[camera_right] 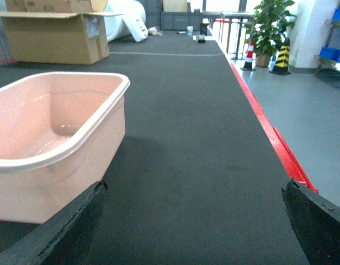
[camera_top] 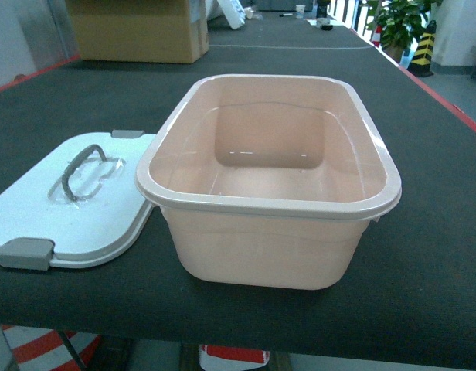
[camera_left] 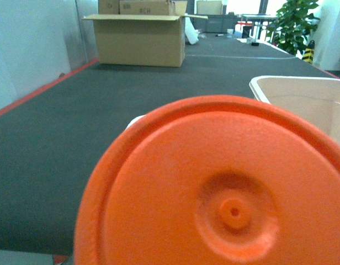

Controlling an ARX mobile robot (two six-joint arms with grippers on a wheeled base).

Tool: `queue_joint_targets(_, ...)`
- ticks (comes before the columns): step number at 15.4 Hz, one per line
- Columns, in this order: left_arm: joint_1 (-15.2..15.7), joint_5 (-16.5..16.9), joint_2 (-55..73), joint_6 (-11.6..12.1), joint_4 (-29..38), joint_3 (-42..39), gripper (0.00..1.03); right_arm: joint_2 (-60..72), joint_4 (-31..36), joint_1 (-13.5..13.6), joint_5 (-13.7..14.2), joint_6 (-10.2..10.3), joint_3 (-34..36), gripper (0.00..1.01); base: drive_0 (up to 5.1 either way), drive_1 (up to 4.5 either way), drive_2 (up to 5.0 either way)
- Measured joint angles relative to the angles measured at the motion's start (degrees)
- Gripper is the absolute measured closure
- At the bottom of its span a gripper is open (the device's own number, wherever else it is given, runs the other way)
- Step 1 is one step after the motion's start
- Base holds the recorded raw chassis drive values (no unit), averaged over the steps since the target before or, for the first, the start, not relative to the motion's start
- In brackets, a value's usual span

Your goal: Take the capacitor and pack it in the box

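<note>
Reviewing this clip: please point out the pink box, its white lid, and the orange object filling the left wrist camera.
box [camera_top: 269,249]: head view, on its front outer wall.
lid [camera_top: 37,209]: head view, on the flat white top.
orange object [camera_left: 175,182]: left wrist view, on its round face, left of the hub.

A long dark bench [camera_top: 83,100] with red edging runs to the top of the frame. A brown carton [camera_top: 137,29] sits at upper left. At upper right a potted plant [camera_top: 396,23] and a striped post [camera_top: 425,52] stand on grey floor [camera_right: 313,116]. Daylight glows behind.
</note>
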State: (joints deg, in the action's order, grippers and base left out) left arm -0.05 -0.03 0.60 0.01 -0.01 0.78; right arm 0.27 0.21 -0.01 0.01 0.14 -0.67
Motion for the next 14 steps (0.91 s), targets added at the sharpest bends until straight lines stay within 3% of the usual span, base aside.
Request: queue_joint_targets(14, 0.00, 0.00, 0.00, 0.02, -0.37, 0.00, 0.59, 0.00, -0.52, 0.00, 0.00, 0.00, 0.00, 0.03, 0.0, 0.00, 0.0)
